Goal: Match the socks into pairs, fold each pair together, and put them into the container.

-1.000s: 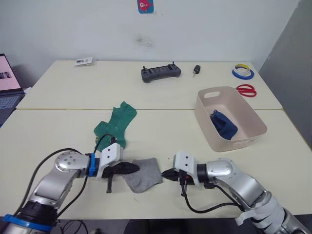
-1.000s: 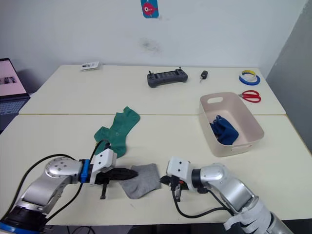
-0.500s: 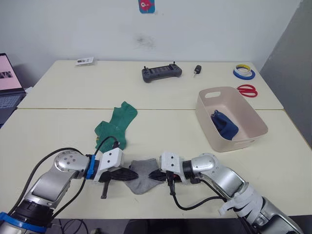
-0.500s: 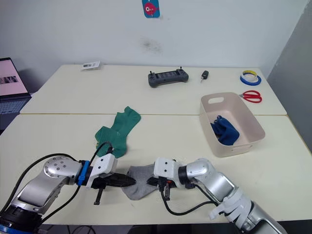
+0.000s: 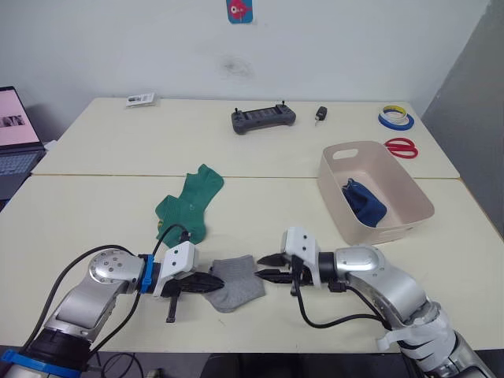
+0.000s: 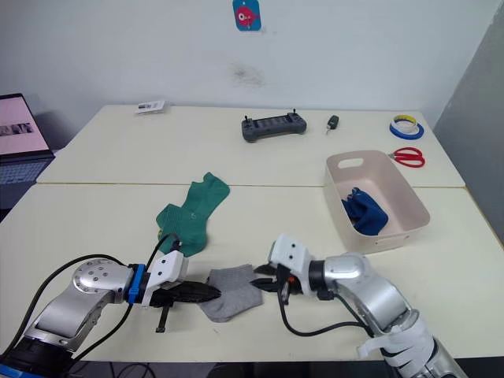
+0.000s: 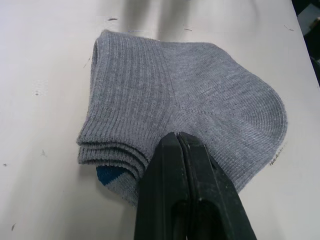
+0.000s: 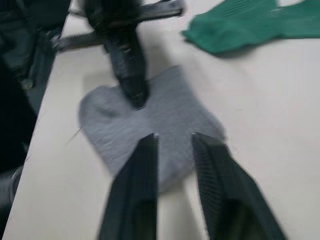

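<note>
A folded grey pair of socks (image 5: 238, 281) with a small blue cuff mark (image 7: 108, 174) lies near the table's front edge. My left gripper (image 5: 211, 283) is shut, its tips resting on the pair's left part (image 7: 178, 137). Just right of the pair, my right gripper (image 5: 265, 268) is open and holds nothing; its fingers (image 8: 148, 150) point at the grey pair (image 8: 155, 125). Green socks (image 5: 187, 206) lie together further back on the left. The pale pink container (image 5: 403, 188) stands at the right, with dark blue socks (image 5: 364, 203) inside.
At the back of the table are a dark controller (image 5: 264, 118), a key fob (image 5: 318, 114), tape rolls (image 5: 394, 119), red scissors (image 5: 402, 146) and a small card (image 5: 138, 99). A laptop (image 5: 12, 130) sits at the left edge.
My right gripper has come off the grey pair's right edge, drawn back to the right and opened. The left gripper stays shut on the pair's left part.
</note>
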Robot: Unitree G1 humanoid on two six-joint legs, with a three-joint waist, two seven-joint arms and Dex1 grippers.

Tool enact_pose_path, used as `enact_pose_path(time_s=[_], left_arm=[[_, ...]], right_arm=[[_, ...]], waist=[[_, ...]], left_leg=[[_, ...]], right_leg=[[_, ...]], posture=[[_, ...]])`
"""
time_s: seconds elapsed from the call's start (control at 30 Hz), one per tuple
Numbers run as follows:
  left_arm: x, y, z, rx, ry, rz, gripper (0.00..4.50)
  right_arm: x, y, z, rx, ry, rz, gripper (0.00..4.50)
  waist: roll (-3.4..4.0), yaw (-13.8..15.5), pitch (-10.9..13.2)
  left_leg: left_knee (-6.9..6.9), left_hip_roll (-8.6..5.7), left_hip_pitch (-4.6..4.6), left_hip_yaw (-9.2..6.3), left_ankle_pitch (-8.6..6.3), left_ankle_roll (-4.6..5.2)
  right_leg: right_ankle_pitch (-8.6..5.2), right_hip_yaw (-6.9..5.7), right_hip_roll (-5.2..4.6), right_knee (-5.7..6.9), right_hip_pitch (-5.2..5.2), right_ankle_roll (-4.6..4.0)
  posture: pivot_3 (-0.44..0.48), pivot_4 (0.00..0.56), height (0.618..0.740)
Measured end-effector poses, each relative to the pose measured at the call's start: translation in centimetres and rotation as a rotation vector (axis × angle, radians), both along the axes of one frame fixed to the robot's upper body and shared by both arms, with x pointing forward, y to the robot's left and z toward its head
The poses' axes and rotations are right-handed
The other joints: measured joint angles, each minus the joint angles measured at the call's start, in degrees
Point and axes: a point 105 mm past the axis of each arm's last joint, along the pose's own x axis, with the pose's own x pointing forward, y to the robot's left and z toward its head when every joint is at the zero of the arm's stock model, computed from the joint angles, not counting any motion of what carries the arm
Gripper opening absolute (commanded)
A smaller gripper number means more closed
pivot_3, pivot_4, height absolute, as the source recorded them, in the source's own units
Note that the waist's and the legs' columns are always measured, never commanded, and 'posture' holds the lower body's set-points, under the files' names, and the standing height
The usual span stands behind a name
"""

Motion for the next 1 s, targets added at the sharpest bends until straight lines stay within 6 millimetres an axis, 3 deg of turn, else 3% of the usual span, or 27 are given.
enact_pose_path(time_s=[0.2, 0.5, 0.63, 0.93, 0.97, 1.0], left_arm=[[-0.3, 0.4, -0.5, -0.008, -0.003, 0.007, 0.0], [-0.5, 0.5, -0.8, -0.023, -0.024, 0.007, 0.0], [-0.5, 0.5, -0.9, -0.027, -0.03, 0.009, 0.0], [-0.6, 0.5, -1.0, -0.037, -0.054, 0.016, 0.0], [-0.6, 0.5, -1.0, -0.038, -0.054, 0.015, 0.0], [-0.7, 0.5, -1.0, -0.043, -0.051, 0.016, 0.0]], right_arm=[[0.8, 1.0, -1.5, -0.012, 0.125, -0.101, 4.47], [0.2, 3.1, -1.9, -0.043, 0.217, -0.048, 4.47], [0.0, 4.6, -2.0, -0.023, 0.255, -0.02, 3.6], [1.0, 4.4, -1.5, 0.011, 0.28, -0.034, 0.29], [1.0, 4.5, -1.4, 0.013, 0.28, -0.033, 0.01], [1.0, 4.4, -1.4, 0.014, 0.273, -0.033, 0.01]], waist=[[0.15, -0.2, 0.0], [0.27, -0.2, -0.2], [0.34, -0.3, -0.2], [0.38, -0.2, -0.2], [0.38, -0.2, -0.2], [0.38, -0.2, -0.2]], left_leg=[[-0.04, 0.01, 0.07, 0.04, 0.0, 0.0], [-0.04, 0.01, 0.09, 0.05, -0.01, 0.01], [-0.07, 0.02, 0.13, 0.04, -0.01, 0.01], [-0.07, 0.01, 0.14, 0.06, -0.01, 0.01], [-0.07, 0.01, 0.14, 0.06, -0.01, 0.01], [-0.07, 0.01, 0.14, 0.06, -0.01, 0.01]], right_leg=[[0.0, 0.05, 0.02, 0.02, -0.01, 0.0], [0.0, 0.06, 0.01, 0.01, 0.0, 0.0], [0.0, 0.06, 0.03, 0.02, 0.0, 0.0], [0.0, 0.07, 0.01, 0.02, 0.01, 0.0], [0.0, 0.07, 0.01, 0.01, 0.01, 0.0], [0.0, 0.07, 0.01, 0.02, 0.0, 0.0]], posture=[[0.0, 0.15, 0.74], [0.0, 0.15, 0.74], [0.0, 0.15, 0.74], [0.0, 0.15, 0.74], [0.0, 0.15, 0.74], [0.0, 0.15, 0.74]])
